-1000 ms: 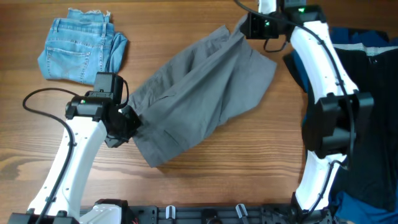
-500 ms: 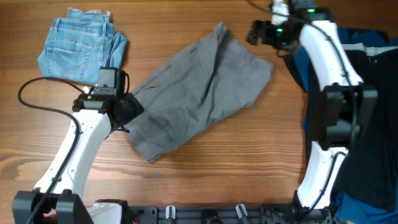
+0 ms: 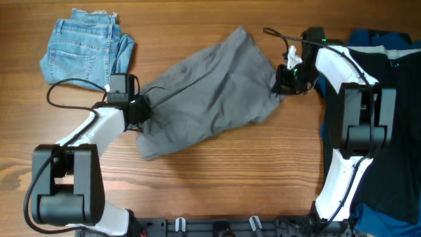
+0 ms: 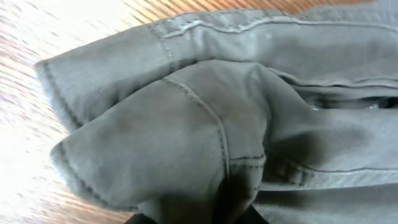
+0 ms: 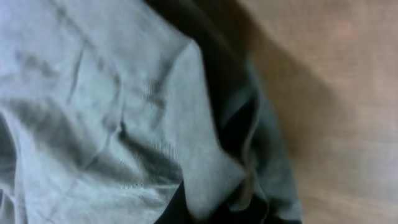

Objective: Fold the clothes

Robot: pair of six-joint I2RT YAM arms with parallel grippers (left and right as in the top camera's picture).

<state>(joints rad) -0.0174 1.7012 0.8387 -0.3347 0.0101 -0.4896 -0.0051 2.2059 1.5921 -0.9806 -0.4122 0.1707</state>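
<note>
The grey shorts [image 3: 210, 92] lie crumpled and slanted across the middle of the table. My left gripper [image 3: 139, 110] sits at their left edge, shut on a fold of the cloth. In the left wrist view the shorts [image 4: 217, 112] fill the frame, with seams showing, and the cloth runs down between the jaws [image 4: 199, 214]. My right gripper [image 3: 281, 82] is at the shorts' right edge. In the right wrist view a fold of the grey cloth [image 5: 93, 112] is pinched between its dark fingers [image 5: 211, 208].
Folded light-blue denim shorts [image 3: 85, 49] lie at the back left. Large black and blue garments [image 3: 395, 79] cover the right side of the table. Bare wooden table [image 3: 217, 178] shows in front of the shorts.
My right gripper let go of the shorts' top corner, moved toward the front, then came down onto their right edge. My left gripper moved down and back with the left edge, bunching the cloth.
</note>
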